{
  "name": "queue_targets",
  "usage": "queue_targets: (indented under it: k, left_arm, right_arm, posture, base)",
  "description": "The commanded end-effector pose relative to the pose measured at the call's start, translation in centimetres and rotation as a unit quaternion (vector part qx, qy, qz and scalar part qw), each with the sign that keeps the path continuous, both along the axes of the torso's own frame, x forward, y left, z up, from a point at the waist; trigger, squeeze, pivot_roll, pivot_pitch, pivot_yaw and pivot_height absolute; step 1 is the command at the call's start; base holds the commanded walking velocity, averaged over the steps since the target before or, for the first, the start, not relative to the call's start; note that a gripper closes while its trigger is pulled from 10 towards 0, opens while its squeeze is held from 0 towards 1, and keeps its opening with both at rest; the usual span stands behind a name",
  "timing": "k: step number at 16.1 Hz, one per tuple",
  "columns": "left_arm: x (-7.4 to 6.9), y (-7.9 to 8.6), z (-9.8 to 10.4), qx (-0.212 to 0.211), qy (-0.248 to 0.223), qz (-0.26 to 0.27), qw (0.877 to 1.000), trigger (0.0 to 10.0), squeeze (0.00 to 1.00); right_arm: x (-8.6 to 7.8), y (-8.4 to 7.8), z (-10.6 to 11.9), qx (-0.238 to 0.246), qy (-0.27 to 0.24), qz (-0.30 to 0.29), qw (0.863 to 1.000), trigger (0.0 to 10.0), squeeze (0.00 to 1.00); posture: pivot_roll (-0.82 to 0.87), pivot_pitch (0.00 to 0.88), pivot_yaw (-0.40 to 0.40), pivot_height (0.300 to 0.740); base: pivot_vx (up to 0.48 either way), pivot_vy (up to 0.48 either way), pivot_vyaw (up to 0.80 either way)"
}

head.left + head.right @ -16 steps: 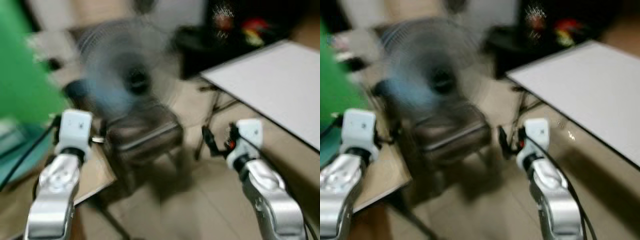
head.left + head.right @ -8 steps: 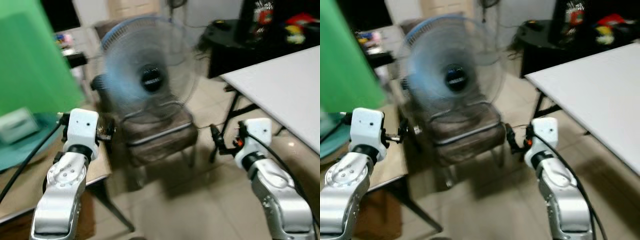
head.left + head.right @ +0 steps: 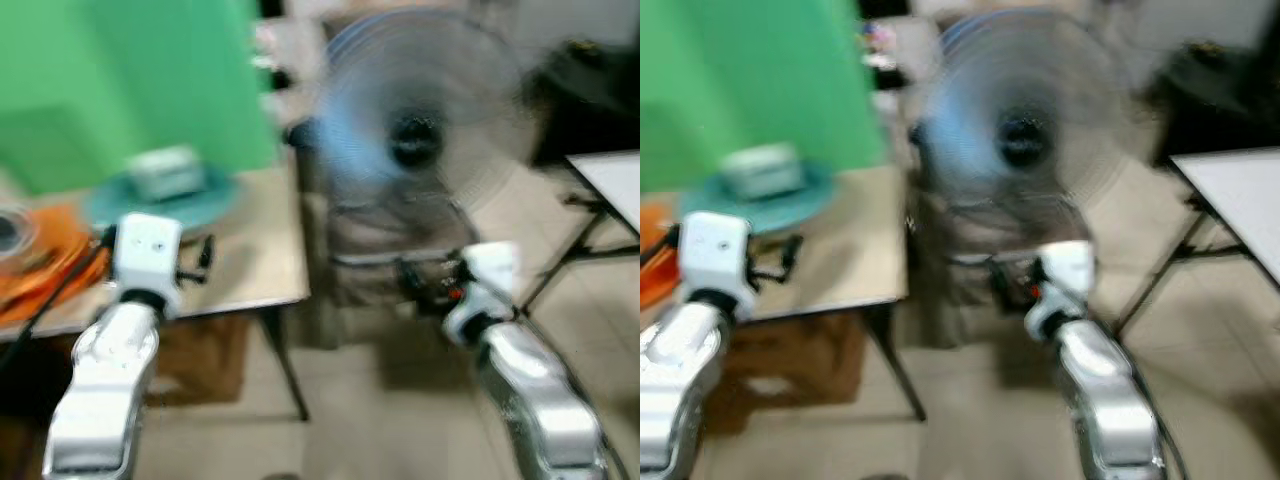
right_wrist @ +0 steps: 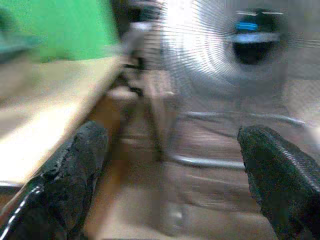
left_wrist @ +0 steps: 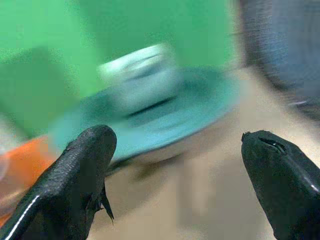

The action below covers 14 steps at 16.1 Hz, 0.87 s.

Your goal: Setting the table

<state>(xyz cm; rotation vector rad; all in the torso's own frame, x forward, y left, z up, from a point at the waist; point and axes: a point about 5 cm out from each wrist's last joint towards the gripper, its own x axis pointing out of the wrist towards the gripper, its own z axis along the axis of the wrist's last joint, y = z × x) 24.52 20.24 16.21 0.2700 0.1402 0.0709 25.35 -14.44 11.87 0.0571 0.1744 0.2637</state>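
**Gripper on my left is nearer to the dishes on the desk**

Left gripper (image 5: 175, 165) is hanging with its fingers wide apart and nothing between them, just over the near edge of the wooden desk (image 3: 250, 265). I am looking along it at a teal plate (image 3: 160, 200), which is lying ahead of it and farther in on the desk, in front of a green screen (image 3: 140, 80). A pale boxy thing (image 3: 165, 172) is sitting on that plate; the blur is hiding what it is. To the left of the plate, orange dishes (image 3: 40, 255) are lying, perhaps with something round on top, but I cannot tell more.

Right gripper (image 4: 172, 165) is also spread open and empty. It is pointing at a chair (image 3: 390, 260) with a standing fan (image 3: 420, 140) on it, well apart from the plate. A white table (image 3: 615, 180) is showing at the far right.

I am judging that the left arm is the one to reach forward for the plate, and that the pictures are too blurred to aim a grasp now.
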Motion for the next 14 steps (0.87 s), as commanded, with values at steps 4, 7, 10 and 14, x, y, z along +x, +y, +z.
queue_targets:
  k: [4, 7, 10, 14]
  left_arm:
    - [0.2, 0.2, 0.6, 0.025, -0.008, -0.01, 1.0, 10.0, 0.02]
    - [0.5, 0.0, 0.6, 0.03, -0.003, -0.014, 0.999, 10.0, 0.0]
    - [0.9, -0.2, 0.8, 0.015, -0.012, -0.015, 1.0, 10.0, 0.0]
    - [1.2, -0.2, 0.7, -0.018, -0.017, -0.012, 1.0, 10.0, 0.0]
  right_arm:
    - [0.2, -1.1, 0.1, 0.029, 0.004, -0.066, 0.997, 10.0, 0.0]
    - [-0.1, -1.5, 0.4, 0.039, -0.004, -0.099, 0.994, 10.0, 0.0]
    - [0.2, -0.8, 0.7, 0.031, -0.012, -0.087, 0.996, 10.0, 0.0]
    - [0.7, -0.2, 1.0, 0.027, -0.022, -0.084, 0.996, 10.0, 0.0]
  posture:
    - [0.06, 0.0, 0.115, 0.74]
    - [0.06, 0.0, 0.119, 0.74]
    - [0.06, 0.0, 0.11, 0.74]
    - [0.06, 0.0, 0.095, 0.74]
  base:
    - [0.0, 0.053, 0.2]
    - [0.0, -0.081, 0.0]
    - [0.0, 0.0, 0.0]
    - [0.062, 0.0, 0.0]
